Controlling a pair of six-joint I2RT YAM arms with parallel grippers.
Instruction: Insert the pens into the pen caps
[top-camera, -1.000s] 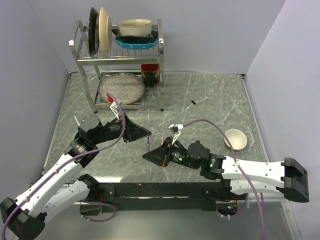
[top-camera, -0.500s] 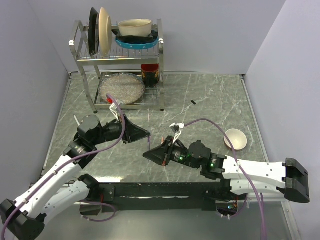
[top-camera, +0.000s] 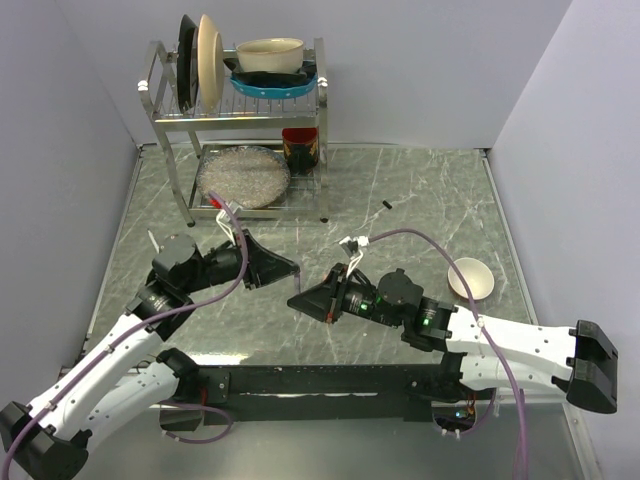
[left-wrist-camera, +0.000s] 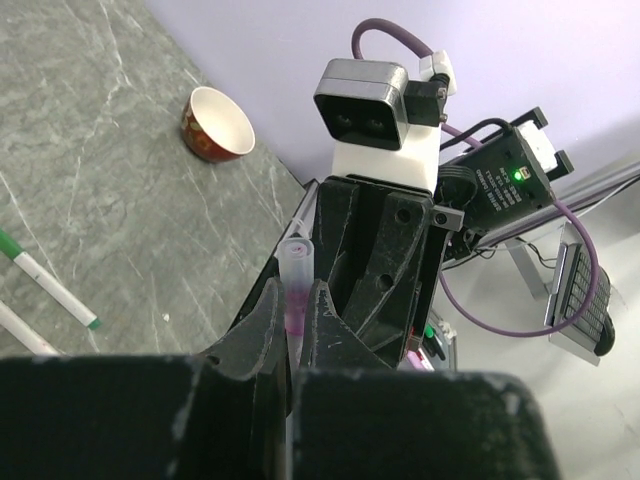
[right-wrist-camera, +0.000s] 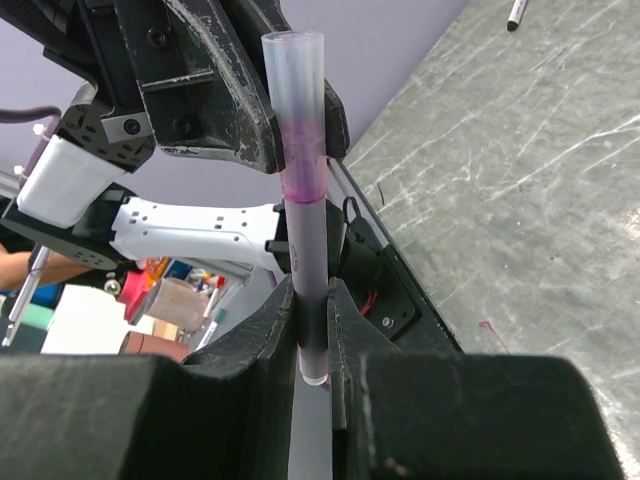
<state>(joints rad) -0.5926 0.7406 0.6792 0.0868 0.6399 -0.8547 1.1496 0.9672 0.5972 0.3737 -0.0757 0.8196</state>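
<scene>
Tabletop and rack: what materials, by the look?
Tabletop: grey-green with white veins and a soft sheen, so stone or marble-look laminate; can't tell which. Rack: bright, mirror-like thin rods and posts, likely chromed or stainless steel.

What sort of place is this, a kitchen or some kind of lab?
Probably a robot test bench dressed as a kitchen: two robot arms bolted to a walled-in marble-look table, with a dish rack of plates and a loose bowl.
</scene>
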